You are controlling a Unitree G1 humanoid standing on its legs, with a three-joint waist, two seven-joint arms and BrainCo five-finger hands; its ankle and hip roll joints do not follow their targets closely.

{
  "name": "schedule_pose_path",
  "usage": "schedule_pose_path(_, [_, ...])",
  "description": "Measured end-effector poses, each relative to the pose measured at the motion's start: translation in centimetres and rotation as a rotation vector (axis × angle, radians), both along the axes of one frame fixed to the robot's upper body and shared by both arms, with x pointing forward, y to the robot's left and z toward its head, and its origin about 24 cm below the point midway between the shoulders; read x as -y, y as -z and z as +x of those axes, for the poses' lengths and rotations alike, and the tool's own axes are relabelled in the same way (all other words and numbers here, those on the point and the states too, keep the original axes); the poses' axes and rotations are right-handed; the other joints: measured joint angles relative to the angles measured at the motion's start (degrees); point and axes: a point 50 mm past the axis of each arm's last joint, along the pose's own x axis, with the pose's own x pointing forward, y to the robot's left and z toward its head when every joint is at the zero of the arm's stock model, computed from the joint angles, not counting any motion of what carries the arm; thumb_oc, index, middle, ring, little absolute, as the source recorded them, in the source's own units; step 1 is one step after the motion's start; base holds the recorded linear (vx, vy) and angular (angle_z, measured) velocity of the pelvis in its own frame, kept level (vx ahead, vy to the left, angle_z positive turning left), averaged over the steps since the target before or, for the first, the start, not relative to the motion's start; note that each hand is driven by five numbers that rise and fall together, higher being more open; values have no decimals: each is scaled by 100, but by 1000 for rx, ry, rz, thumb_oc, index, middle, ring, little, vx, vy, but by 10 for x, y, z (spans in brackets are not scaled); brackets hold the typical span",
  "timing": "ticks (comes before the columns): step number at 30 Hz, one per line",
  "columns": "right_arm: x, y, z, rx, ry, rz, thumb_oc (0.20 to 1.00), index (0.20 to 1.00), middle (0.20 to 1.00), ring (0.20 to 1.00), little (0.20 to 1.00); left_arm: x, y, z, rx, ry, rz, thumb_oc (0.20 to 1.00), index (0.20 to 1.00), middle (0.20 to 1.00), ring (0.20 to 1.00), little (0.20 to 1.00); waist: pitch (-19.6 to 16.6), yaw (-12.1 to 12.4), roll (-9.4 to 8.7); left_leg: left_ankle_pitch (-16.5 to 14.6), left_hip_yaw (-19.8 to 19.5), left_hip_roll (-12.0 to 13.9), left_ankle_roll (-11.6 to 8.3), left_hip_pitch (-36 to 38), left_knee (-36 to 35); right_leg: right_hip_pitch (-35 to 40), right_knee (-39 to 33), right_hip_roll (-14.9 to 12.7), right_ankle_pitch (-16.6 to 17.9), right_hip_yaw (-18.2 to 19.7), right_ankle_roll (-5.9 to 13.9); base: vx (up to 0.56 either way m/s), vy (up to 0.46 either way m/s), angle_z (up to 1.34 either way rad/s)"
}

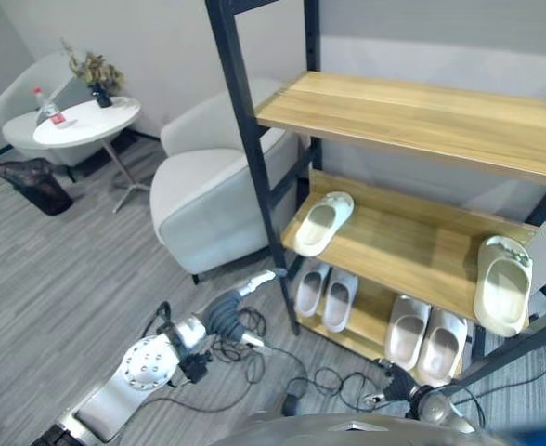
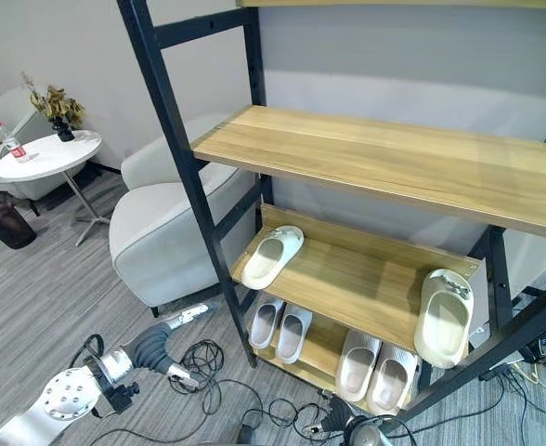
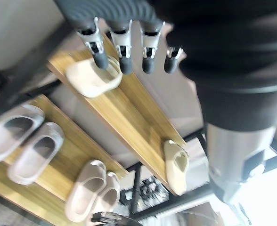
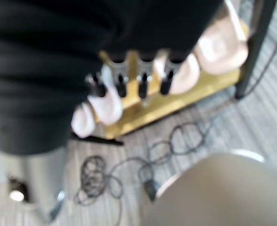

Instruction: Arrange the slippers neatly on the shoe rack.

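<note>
My left hand point(image 3: 124, 52) hangs empty in front of the shoe rack point(image 1: 254, 177), fingers straight and relaxed in a row with small gaps between them. Past them, the left wrist view takes in the rack's two lower shelves at once. My right hand point(image 4: 138, 84) is lower, near the floor in front of the bottom shelf, fingers likewise straight and holding nothing; its wrist view shows them over blurred slippers and a wood shelf edge.

On the middle shelf point(image 1: 394, 237) lie two cream slippers, well apart: the left cream slipper point(image 1: 323, 223) sits at the shelf's left end, angled, and the right cream slipper point(image 1: 502, 284) lies at the right end, its heel end at the shelf's front edge. On the bottom shelf point(image 1: 366, 316) a pale lilac pair point(image 1: 327, 293) lies side by side and touching at the left, and a beige pair point(image 1: 427, 336) lies side by side at the right.

The head views add what the wrist cameras miss: the bare top shelf point(image 2: 384, 163), a grey armchair point(image 1: 213, 200) just left of the rack, a round white side table point(image 1: 87, 121) carrying a bottle point(image 1: 48, 107) and a small potted plant point(image 1: 97, 74), and a dark bag point(image 1: 33, 181) on the grey floor point(image 1: 59, 279).
</note>
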Motion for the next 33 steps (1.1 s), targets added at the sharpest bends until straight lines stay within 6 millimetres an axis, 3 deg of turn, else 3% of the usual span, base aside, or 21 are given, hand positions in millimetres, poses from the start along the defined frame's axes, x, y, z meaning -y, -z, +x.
schedule_pose_path(5, [2,0,2,5,9,-18,1000,1000,1000,1000,1000,25,12,11,-21,29,-61,1000,1000,1000,1000,1000,-37,-176,47,21,50,35,0,82,-112,36,-132,46,39,74,11,-13,-39,-5])
schedule_pose_path(10, [3,2,-1,-10,21,-27,1000,1000,1000,1000,1000,36,18,15,-43,39,-75,1000,1000,1000,1000,1000,-43,-295,46,13,168,111,7,99,-115,83,-321,132,152,183,-9,9,-23,-15])
schedule_pose_path(20, [14,4,-6,-23,62,-68,1000,1000,1000,1000,1000,40,28,14,-64,26,-63,1000,1000,1000,1000,1000,-94,-478,149,-54,336,153,23,166,-144,88,-373,168,200,330,-19,12,-9,-9])
schedule_pose_path(27, [25,4,-10,-32,101,-101,1000,1000,1000,1000,1000,35,37,15,-61,-11,-11,1000,1000,1000,1000,1000,-153,-476,246,-79,467,155,23,175,-146,96,-482,172,273,459,-2,16,-2,-9])
schedule_pose_path(33, [23,4,-10,-31,88,-106,1000,1000,1000,1000,1000,47,45,23,-13,-23,45,1000,1000,1000,1000,1000,-196,-501,304,-94,478,151,25,177,-147,261,-837,180,447,467,24,12,-14,-1])
